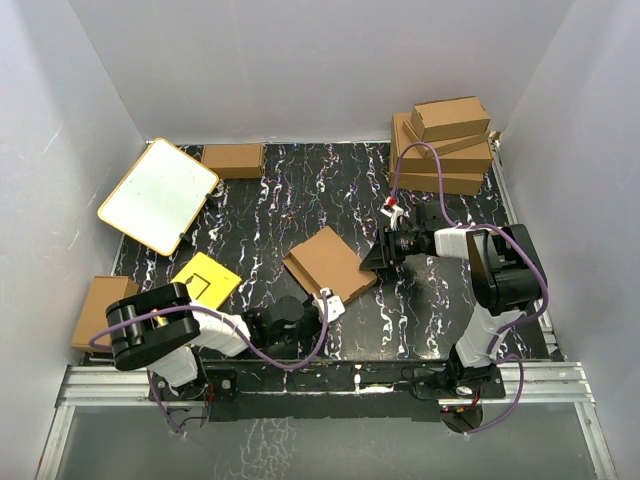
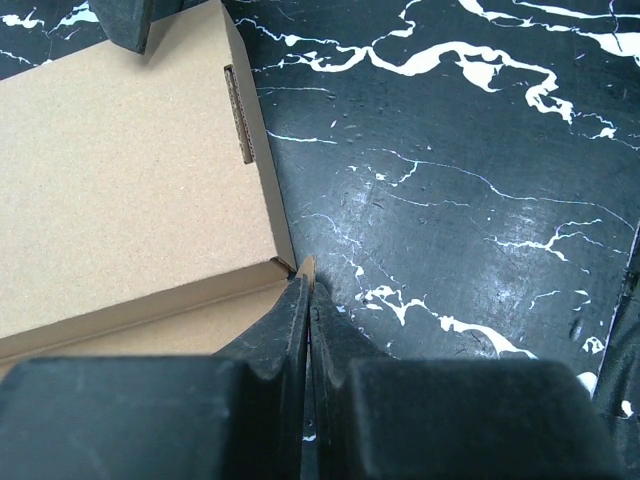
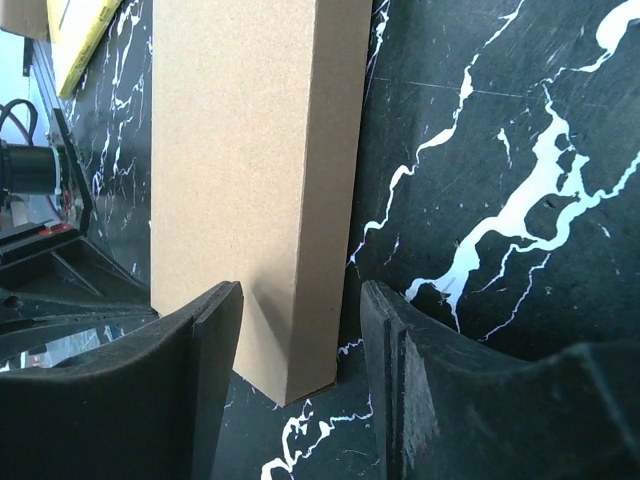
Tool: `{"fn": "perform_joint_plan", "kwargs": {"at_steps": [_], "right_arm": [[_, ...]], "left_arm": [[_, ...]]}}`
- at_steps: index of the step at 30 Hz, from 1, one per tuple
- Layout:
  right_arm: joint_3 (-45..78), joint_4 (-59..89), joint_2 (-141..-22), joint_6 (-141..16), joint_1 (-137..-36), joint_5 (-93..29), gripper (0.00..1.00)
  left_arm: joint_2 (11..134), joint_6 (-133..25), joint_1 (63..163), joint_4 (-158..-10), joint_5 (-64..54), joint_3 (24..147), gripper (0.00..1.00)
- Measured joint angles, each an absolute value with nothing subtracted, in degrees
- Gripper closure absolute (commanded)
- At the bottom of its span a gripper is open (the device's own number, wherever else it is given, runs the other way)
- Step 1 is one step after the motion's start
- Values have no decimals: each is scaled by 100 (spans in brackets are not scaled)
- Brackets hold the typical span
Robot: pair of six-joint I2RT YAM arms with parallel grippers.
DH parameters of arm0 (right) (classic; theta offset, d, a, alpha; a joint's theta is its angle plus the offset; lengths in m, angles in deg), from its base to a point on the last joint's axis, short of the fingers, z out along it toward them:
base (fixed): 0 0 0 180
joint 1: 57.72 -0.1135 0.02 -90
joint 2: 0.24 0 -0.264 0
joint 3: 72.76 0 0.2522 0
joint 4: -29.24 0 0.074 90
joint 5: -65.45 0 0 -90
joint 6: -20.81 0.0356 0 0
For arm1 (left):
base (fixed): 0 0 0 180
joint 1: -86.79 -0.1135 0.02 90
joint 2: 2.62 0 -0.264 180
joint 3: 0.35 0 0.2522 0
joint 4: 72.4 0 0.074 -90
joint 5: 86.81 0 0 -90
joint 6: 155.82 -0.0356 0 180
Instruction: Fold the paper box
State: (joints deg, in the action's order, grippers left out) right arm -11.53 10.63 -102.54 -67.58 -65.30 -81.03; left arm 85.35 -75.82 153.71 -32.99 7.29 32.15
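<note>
The paper box is a thin brown partly closed mailer lying flat mid-table. My left gripper is at its near corner with its jaws pressed together; in the left wrist view a thin cardboard tip of the box sticks out between the fingertips. My right gripper is open at the box's right corner. In the right wrist view the box corner stands between the two fingers, with a gap on each side.
A stack of brown boxes stands at the back right and one brown box at the back. A white board with an orange rim leans at the left. A yellow card and brown cardboard lie front left.
</note>
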Motion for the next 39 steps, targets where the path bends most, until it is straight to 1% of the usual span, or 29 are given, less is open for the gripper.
{"fn": "perform_joint_plan", "kwargs": {"at_steps": [3, 11, 39], "right_arm": [[-1153, 1063, -10263, -6754, -6525, -8058, 48], [-1153, 1061, -10272, -6750, -6521, -7996, 50], [-1143, 1057, -10307, -6730, -6515, -7950, 52]], "left_arm": [[8517, -7523, 15364, -3299, 751, 3215, 100], [8502, -7298, 15320, -3299, 836, 3215, 100], [8408, -6594, 15060, -3288, 810, 3139, 100]]}}
